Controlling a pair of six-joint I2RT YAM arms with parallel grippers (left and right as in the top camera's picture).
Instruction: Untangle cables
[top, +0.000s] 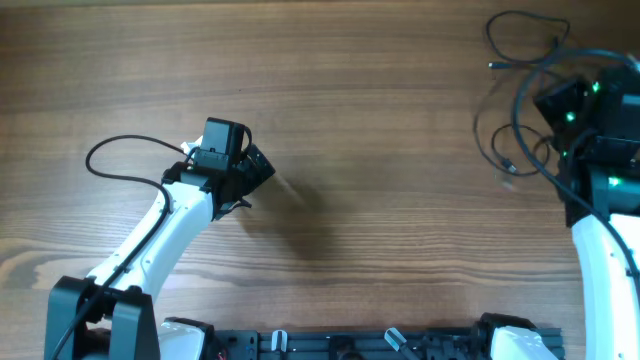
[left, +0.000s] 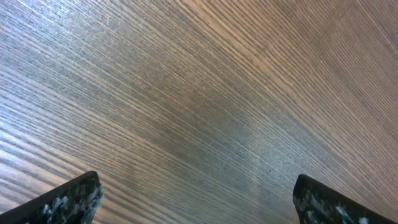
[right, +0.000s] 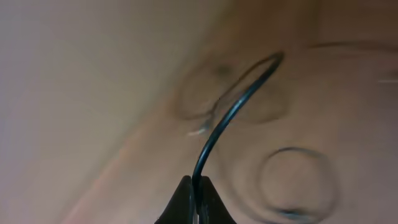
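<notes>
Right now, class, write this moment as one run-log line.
left tool: open, holding nothing | right tool: shut on cable | other cables: looped on table

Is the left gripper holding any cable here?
No, the left gripper stands open over bare table, with nothing between its fingers.
</notes>
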